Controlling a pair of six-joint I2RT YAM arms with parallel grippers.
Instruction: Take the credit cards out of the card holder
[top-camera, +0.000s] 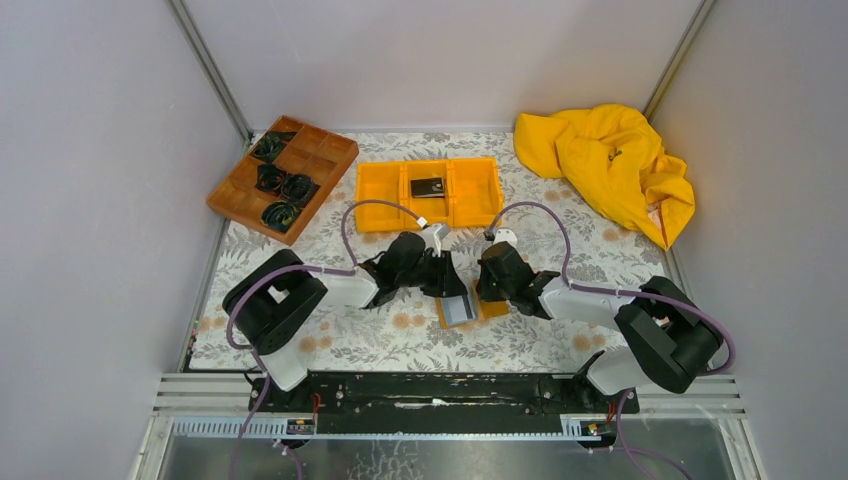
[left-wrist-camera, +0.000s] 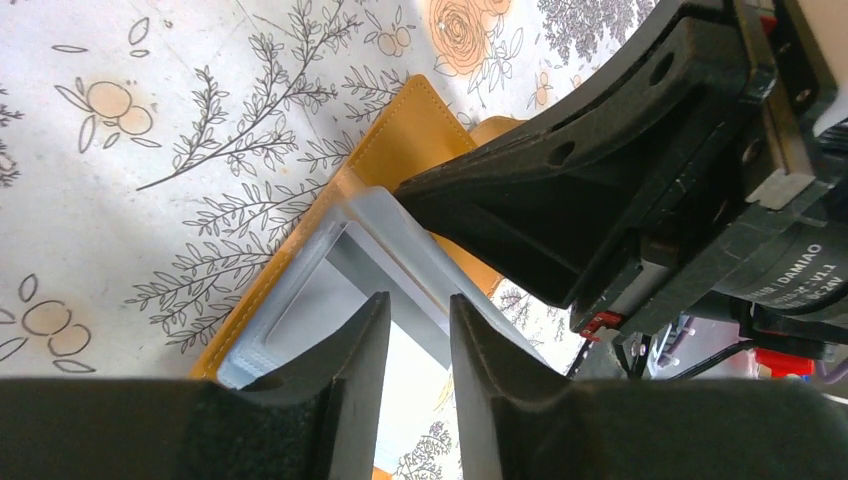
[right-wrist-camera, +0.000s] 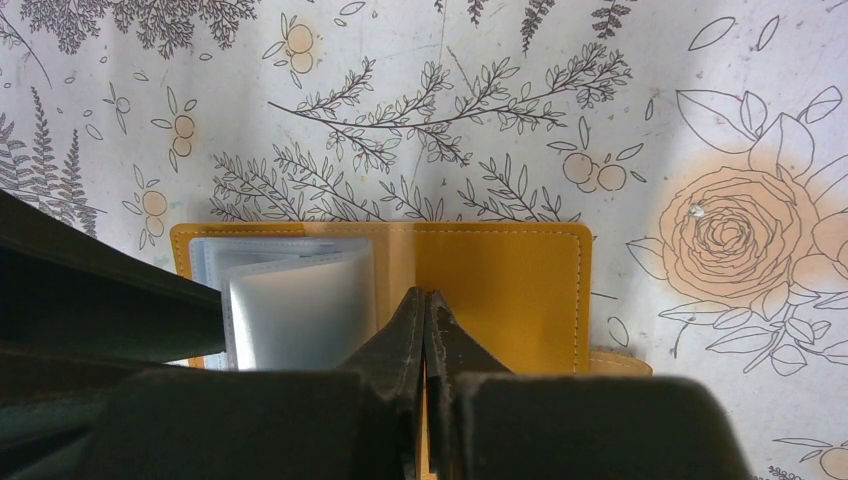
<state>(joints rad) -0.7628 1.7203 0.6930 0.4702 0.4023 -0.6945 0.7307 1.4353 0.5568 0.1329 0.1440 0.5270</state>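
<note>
Straddling an edge of the grey-blue pockets (left-wrist-camera: 330, 290), the left tool (left-wrist-camera: 418, 300) stands partly open with a narrow gap, gripping nothing I can make out. The card holder (right-wrist-camera: 500, 290) lies unfolded by the middle of the tabletop's (top-camera: 400, 335) near edge. The right tool (right-wrist-camera: 425, 297) is fully closed and empty, tips at the holder's fold.

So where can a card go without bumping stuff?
Bare tablecloth lies in front of the card holder between the left arm and right arm, and between the yellow cloth and right arm. Crowded: the holder, under left gripper and right gripper.
</note>
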